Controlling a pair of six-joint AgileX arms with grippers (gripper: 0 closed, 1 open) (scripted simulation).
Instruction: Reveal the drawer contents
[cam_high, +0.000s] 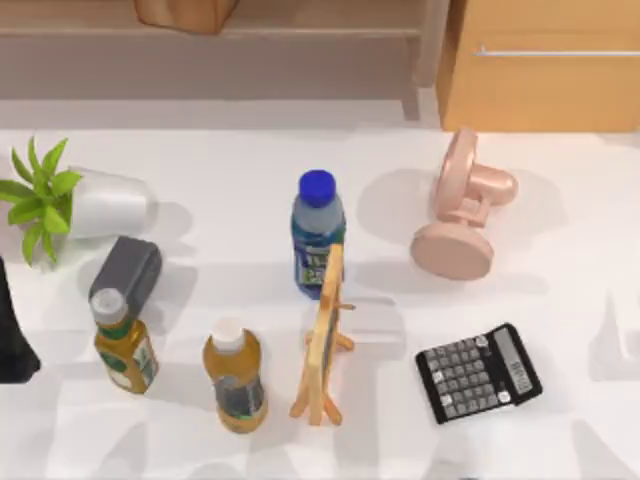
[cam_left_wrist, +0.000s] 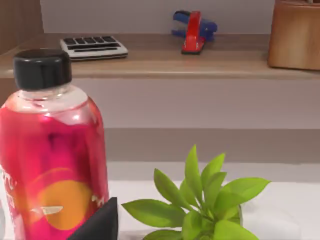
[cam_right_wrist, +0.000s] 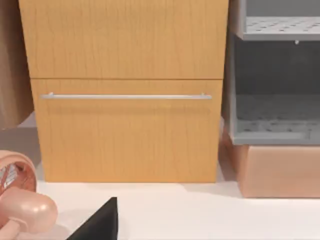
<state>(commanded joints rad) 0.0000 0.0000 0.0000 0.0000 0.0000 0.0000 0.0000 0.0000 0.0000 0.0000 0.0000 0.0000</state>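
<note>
The drawer (cam_right_wrist: 127, 130) sat shut in the orange-tan cabinet at the table's far right corner, its front flush and its silver bar handle (cam_right_wrist: 126, 96) untouched; the job looked not yet begun. Just in front of the drawer and a little to its left stood a pink desk fan (cam_high: 462, 205), and I judged it the chief hazard: an arm swinging in low toward the handle could clip the fan and topple it. A shallow or off-centre pinch on so thin a bar might also slip off as it pulled. The right arm seemed held low and level, its wrist camera facing the drawer squarely from well back. The left arm (cam_high: 14, 335) was parked far left of the drawer, beyond the bottles. How far open either claw stood, I could not tell.
</note>
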